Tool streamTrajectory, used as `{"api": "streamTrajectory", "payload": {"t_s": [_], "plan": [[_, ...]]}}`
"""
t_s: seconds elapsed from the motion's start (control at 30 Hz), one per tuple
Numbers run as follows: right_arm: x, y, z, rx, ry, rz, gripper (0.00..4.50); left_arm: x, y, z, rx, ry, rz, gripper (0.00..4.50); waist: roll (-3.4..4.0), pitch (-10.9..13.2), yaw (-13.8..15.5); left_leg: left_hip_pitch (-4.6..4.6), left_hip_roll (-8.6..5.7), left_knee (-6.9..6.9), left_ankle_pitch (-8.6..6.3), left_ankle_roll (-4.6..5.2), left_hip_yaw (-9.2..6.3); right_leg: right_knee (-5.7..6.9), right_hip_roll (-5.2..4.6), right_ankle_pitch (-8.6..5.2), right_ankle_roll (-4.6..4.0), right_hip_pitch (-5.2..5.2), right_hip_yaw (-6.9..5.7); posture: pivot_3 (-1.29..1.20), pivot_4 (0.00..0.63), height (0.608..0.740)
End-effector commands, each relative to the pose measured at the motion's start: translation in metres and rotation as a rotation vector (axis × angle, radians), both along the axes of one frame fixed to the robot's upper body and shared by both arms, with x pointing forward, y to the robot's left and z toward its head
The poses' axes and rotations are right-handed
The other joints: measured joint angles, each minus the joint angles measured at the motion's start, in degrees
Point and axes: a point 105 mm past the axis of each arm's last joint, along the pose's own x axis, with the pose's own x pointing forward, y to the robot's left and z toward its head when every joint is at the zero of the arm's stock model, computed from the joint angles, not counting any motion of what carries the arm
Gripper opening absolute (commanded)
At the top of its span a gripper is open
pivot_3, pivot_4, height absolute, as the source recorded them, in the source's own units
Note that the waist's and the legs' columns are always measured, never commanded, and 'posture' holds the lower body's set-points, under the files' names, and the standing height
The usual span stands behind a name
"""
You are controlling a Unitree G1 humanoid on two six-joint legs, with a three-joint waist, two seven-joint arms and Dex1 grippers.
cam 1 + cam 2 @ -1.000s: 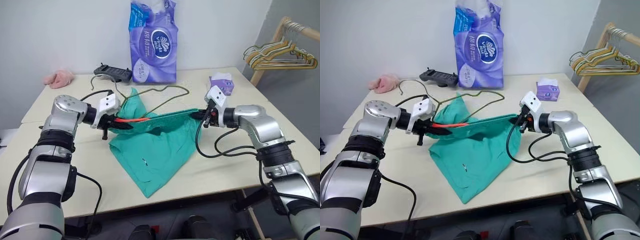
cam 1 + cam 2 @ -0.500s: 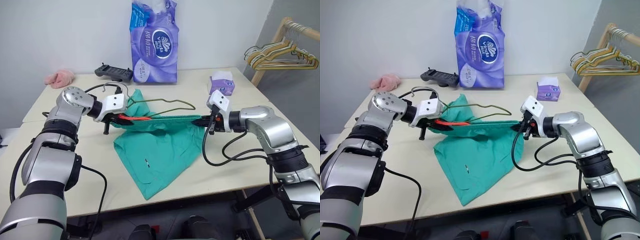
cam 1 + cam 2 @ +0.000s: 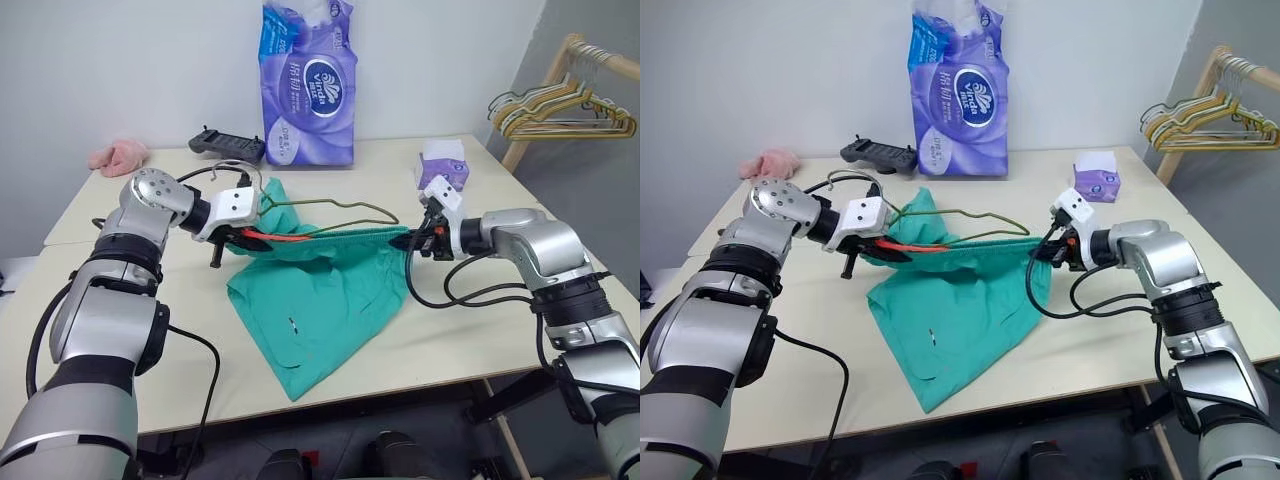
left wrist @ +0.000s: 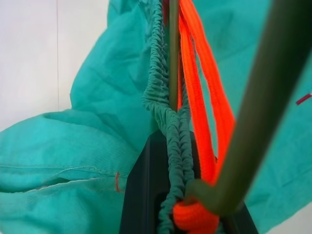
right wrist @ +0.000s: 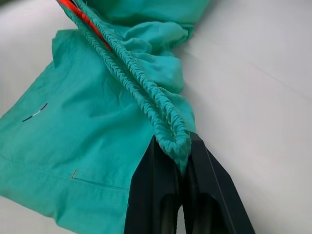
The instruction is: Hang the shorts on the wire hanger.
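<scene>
Shorts [image 3: 320,290] stretched by the waistband between both claws above the desk [image 3: 430,330], legs trailing onto it. Left claw [image 3: 243,237] pinches waistband, orange drawstring [image 3: 285,238] and wire hanger [image 3: 340,207] together. Right claw [image 3: 408,242] pinches the waistband's other end.

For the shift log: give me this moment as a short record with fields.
shorts: teal, waistband stretched between both grippers, legs trailing on the table
left gripper: jaws shut on the waistband and orange drawstring
right gripper: jaws shut on the other waistband end
wire hanger: lies along the waistband, one corner at the left gripper
background: purple tissue pack
</scene>
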Motion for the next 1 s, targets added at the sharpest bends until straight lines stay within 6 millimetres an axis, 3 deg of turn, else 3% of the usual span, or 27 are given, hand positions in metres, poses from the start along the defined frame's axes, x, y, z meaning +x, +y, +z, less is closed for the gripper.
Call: {"api": "streamTrajectory", "payload": {"t_s": [0.03, 0.27, 1.0], "plan": [[0.005, -0.027, 0.019, -0.035, -0.057, -0.085, 0.03, -0.005, 0.051, -0.007, 0.147, 0.000, 0.145, 0.00, 0.00, 0.00, 0.06, 0.00, 0.00, 0.00, 0.00, 0.00, -0.01, -0.01, 0.00, 0.00, 0.00, 0.00, 0.00, -0.05, 0.018, 0.740], [-0.012, -0.023, 0.022, -0.055, -0.060, -0.038, 0.03, 0.004, 0.046, -0.008, 0.164, -0.053, 0.166, 0.00, 0.00, 0.00, 0.12, -0.01, 0.00, 0.01, 0.00, 0.00, -0.03, -0.01, -0.02, 0.00, 0.00, 0.00, 0.00, -0.07, 0.017, 0.740], [-0.045, -0.035, 0.021, -0.113, -0.069, -0.018, 0.03, 0.013, 0.042, -0.009, 0.209, -0.098, 0.181, 0.00, 0.00, 0.00, 0.01, 0.00, 0.00, 0.01, -0.01, 0.01, 0.02, -0.04, 0.01, -0.01, 0.01, 0.00, -0.04, -0.11, 0.013, 0.740]]}}
